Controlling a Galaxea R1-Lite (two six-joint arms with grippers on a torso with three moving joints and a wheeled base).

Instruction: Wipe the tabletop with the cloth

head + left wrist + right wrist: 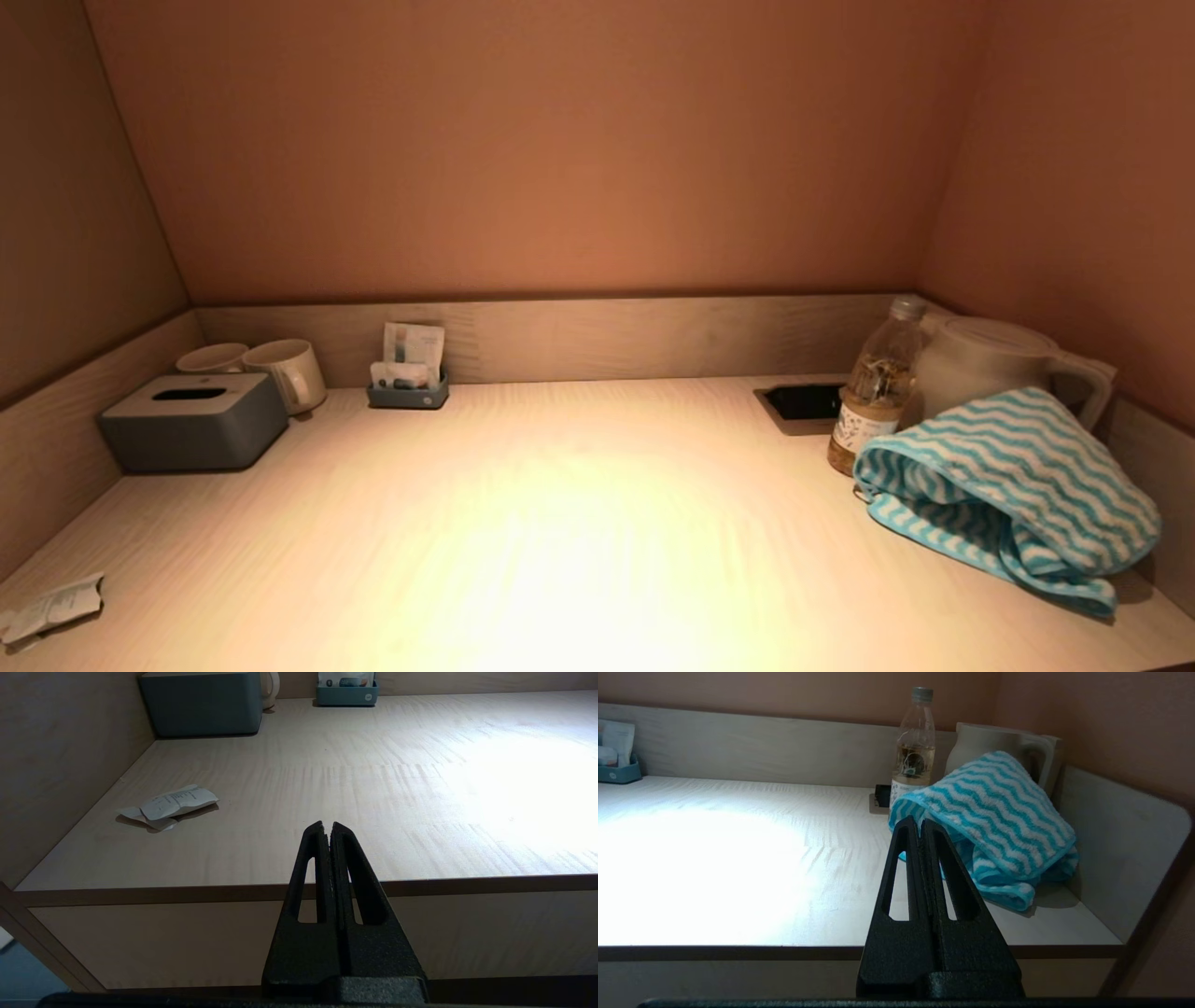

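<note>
A blue-and-white wavy-striped cloth (pixel 1018 485) lies bunched on the light wooden tabletop (pixel 560 523) at the right, against the kettle; it also shows in the right wrist view (pixel 999 821). My right gripper (pixel 921 822) is shut and empty, held in front of the table's front edge, short of the cloth. My left gripper (pixel 327 825) is shut and empty, held in front of the front edge on the left side. Neither gripper shows in the head view.
A grey tissue box (pixel 194 420), two mugs (pixel 285 371) and a sachet holder (pixel 408 373) stand at the back left. A crumpled paper (pixel 51 609) lies front left. A bottle (pixel 876 392), white kettle (pixel 990 364) and a recessed socket (pixel 803 403) are back right. Walls enclose three sides.
</note>
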